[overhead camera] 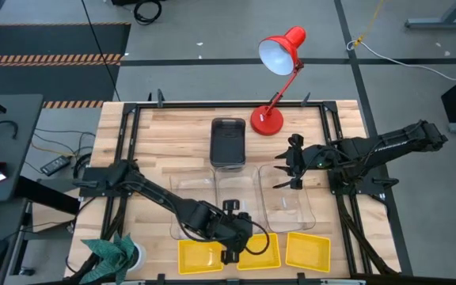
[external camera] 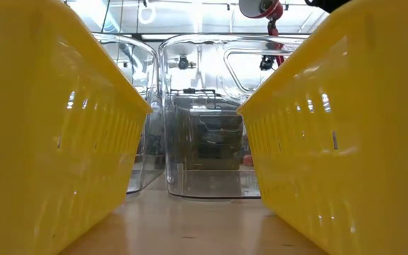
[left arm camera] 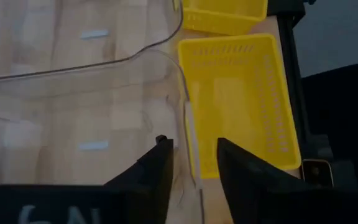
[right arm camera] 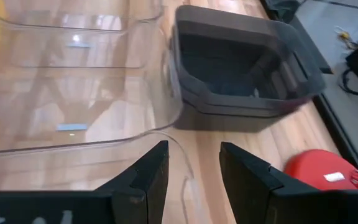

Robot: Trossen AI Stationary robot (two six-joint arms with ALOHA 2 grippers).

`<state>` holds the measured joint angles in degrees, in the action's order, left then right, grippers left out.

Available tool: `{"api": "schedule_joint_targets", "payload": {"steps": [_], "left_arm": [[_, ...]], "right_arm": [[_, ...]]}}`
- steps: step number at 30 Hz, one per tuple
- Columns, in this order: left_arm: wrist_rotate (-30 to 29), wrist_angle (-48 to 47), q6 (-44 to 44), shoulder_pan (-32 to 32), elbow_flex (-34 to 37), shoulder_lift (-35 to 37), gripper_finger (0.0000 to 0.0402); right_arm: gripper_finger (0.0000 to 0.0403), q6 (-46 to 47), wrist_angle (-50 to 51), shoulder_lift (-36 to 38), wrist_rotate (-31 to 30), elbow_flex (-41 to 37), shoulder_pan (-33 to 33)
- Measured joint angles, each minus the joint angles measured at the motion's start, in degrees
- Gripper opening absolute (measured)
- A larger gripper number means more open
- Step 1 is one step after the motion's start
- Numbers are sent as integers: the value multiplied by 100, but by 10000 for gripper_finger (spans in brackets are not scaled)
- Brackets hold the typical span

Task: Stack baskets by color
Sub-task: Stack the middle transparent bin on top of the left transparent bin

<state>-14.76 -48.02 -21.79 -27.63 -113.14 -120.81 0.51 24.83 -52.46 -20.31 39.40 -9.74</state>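
I have the baskets in three groups. The dark grey ones (overhead camera: pixel 228 142) already sit nested as one stack at the back of the surface (overhead camera: pixel 176 131), just beside the red lamp (overhead camera: pixel 278 63). The clear ones are not gathered yet: one (overhead camera: pixel 286 198) lies right of centre, another (overhead camera: pixel 199 194) left of centre under my left arm; a third lies between them. The three yellow ones sit in a row along the front edge: left (overhead camera: pixel 200 255), middle (overhead camera: pixel 261 252) and right (overhead camera: pixel 309 251), all apart from each other.

So I judge the grey stack done and the clear baskets in hand. My left gripper (left arm camera: pixel 191 165) hangs over the seam where a clear basket's rim (left arm camera: pixel 188 124) meets a yellow basket (left arm camera: pixel 235 99), jaws moderately parted astride that clear rim, not pinching it. My right gripper (right arm camera: pixel 194 171) hovers over the far end of the right clear basket (right arm camera: pixel 73 93), jaws parted and empty, the grey stack (right arm camera: pixel 244 68) just beyond.

Next, I think, one arm must close on a clear rim, lift that basket free of its neighbours and lower it squarely into another clear one. The thin, see-through wall makes alignment hard to judge, and the yellow basket touching it could get dragged along.
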Motion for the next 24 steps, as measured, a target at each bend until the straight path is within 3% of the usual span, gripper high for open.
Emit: {"api": "schedule_joint_targets", "payload": {"steps": [5,10,24], "left_arm": [[16,202,4,15,28,-262,181],[-13,522,117,21,26,-460,198],[-63,332,-51,74,28,-757,153]], "right_arm": [[148,194,216,172,-261,-1,0],[148,400,309,257,-252,-2,-16],[148,747,367,252,-256,-2,-461]]}}
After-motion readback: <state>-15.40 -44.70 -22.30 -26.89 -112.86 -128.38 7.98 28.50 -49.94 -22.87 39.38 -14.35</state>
